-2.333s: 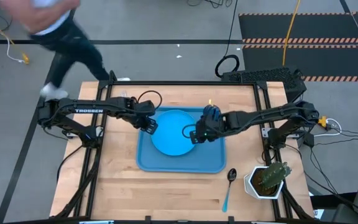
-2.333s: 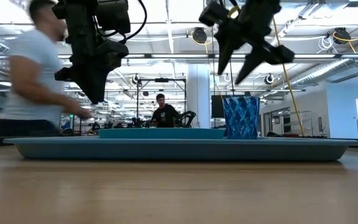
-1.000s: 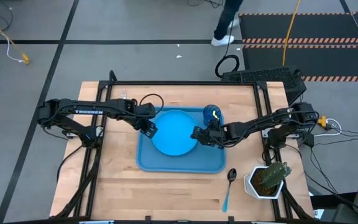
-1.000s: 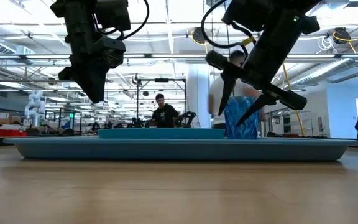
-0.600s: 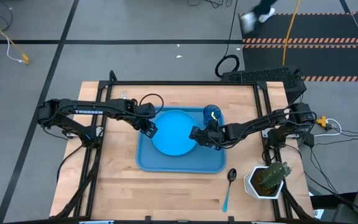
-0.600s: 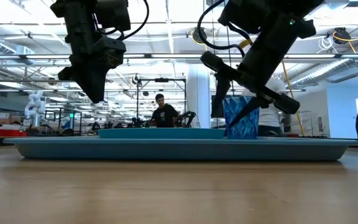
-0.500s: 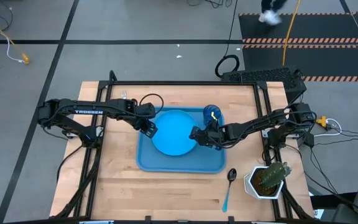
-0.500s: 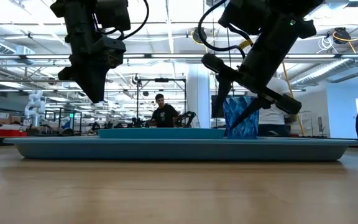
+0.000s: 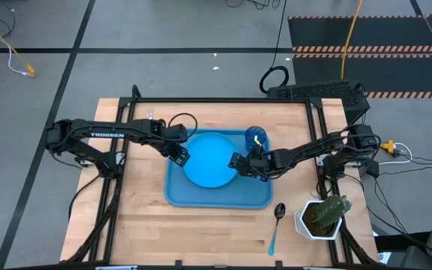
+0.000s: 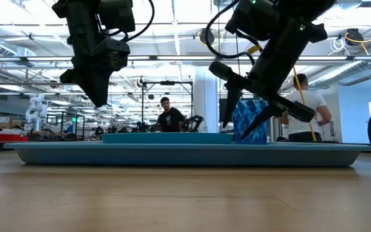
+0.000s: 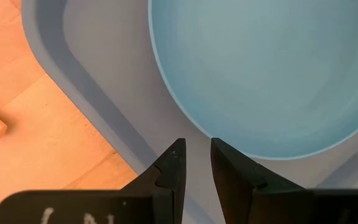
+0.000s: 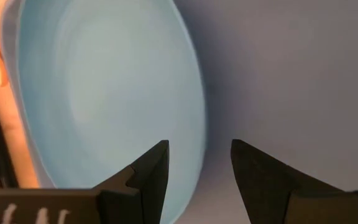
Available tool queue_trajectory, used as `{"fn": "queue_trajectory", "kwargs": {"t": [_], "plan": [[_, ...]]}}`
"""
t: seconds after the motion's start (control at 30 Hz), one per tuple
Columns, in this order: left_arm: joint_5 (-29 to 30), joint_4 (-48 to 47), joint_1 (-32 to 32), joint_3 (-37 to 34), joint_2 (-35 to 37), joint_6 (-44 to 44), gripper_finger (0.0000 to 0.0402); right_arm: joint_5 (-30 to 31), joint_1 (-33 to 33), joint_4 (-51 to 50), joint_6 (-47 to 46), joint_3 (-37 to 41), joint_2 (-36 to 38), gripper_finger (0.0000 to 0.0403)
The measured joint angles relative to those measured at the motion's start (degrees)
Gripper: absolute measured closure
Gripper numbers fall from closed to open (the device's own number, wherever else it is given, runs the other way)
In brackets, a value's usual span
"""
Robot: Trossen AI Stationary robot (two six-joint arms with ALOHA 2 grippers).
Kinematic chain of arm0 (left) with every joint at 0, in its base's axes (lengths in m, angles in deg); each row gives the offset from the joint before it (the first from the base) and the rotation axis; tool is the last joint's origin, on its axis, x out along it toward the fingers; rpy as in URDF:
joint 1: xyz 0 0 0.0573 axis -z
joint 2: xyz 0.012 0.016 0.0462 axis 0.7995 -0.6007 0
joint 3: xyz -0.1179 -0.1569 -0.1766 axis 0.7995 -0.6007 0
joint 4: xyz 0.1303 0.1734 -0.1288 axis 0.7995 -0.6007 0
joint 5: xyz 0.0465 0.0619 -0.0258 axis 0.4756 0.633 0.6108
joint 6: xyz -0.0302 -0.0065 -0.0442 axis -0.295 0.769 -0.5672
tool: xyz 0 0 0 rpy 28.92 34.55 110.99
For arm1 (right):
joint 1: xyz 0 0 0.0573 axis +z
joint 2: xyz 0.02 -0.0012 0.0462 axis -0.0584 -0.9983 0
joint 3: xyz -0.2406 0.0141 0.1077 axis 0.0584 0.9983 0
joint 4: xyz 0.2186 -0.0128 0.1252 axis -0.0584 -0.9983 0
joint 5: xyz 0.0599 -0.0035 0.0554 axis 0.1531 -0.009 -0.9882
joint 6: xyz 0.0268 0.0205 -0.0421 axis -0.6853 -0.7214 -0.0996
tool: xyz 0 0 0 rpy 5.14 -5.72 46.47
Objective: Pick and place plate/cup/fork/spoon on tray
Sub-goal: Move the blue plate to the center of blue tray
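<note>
The right gripper (image 9: 235, 162) has left the cup (image 9: 256, 136) standing in the tray (image 9: 201, 196) at its upper right corner and dropped beside the plate (image 9: 208, 157), fingers spread and empty. The left gripper (image 9: 181, 157) hovers nearly closed. The spoon (image 9: 276, 225) waits lower right — the cactus pot (image 9: 322, 216) crowds it.
</note>
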Motion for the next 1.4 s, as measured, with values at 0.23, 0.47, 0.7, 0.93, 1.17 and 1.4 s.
{"fn": "queue_trajectory", "kwargs": {"t": [0.23, 0.47, 0.7, 0.93, 1.17, 1.4], "plan": [[0.0, 0.0, 0.0, 0.0, 0.0, 1.3, 0.0325, 0.0, 0.0, 3.6, -1.6, 0.0, -1.5, 0.0239], [0.0, 0.0, 0.0, 0.0, 0.0, 2.1, 0.0325, -0.1, -0.8, 3.3, -0.5, 0.0, -1.5, 0.0245], [0.0, -0.1, 0.0, 0.0, 0.0, 3.8, 0.0325, -0.5, -0.5, 2.5, -1.1, 0.0, -1.5, 0.0303], [0.0, -0.1, 0.0, 0.0, 0.0, 4.4, 0.0325, -1.7, 0.1, 2.3, 0.3, 0.0, -1.5, 0.0373], [0.0, -0.3, 0.0, 0.0, 0.0, 5.8, 0.0325, -3.1, 1.7, 2.1, 0.6, 0.0, -1.5, 0.0398], [0.0, -0.3, 0.0, 0.0, 0.0, 5.8, 0.0325, -4.5, 3.7, -0.2, 0.2, 0.0, -1.5, 0.0401]]}}
